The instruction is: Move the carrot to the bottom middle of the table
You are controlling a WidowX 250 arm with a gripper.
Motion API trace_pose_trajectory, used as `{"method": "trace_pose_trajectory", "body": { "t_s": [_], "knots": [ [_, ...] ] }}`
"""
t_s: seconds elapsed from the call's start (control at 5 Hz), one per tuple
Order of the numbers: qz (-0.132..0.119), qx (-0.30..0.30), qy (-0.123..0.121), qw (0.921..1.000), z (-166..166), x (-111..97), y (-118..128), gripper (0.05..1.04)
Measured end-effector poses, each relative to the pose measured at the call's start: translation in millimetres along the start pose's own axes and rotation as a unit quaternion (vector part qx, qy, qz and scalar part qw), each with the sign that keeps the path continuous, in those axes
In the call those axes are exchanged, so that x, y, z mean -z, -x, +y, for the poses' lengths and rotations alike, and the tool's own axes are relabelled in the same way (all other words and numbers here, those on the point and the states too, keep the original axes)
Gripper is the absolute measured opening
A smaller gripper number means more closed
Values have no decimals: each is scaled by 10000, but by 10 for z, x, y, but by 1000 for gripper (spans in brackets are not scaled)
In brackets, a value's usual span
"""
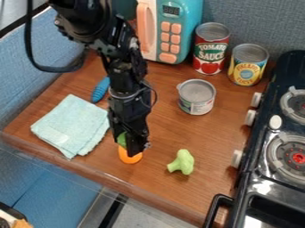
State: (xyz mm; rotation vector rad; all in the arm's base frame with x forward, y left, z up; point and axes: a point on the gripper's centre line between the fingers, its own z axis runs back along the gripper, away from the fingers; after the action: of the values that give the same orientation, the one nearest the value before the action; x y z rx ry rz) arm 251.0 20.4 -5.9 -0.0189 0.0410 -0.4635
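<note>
The black robot arm (126, 84) comes down from the top left, and its gripper (129, 144) is right at the carrot (129, 156), low on the brown wooden worktop (170, 129). The carrot is near the front edge, a bit left of the middle. Its round orange part pokes out below the gripper, and some of its green top peeks out at the side. The rest is hidden, so I cannot tell if the gripper is pinching the carrot or just around it.

To the right of the carrot, and apart from it, is a light green toy broccoli (183, 161). To the left of the arm is a folded pale blue cloth (74, 124). Just behind the cloth is a bright blue thing (100, 90), partly hidden by the arm.

A short can (196, 97) with a silver top stands behind the broccoli. Farther back are a red can (210, 49) with tomatoes on it and a yellow and blue can (248, 64), side by side. A blue-green toy microwave (173, 29) with orange buttons stands at the back. On the right is a black stove (268, 178) with pale knobs and round burners.
</note>
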Motion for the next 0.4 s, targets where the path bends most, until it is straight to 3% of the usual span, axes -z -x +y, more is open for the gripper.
{"method": "trace_pose_trajectory", "body": {
  "t_s": [0.2,0.4],
  "knots": [
    [-55,-75,16,10000,-48,-78,37,979],
    [-353,-212,48,9991,-95,-346,12,1003]
  ]
}}
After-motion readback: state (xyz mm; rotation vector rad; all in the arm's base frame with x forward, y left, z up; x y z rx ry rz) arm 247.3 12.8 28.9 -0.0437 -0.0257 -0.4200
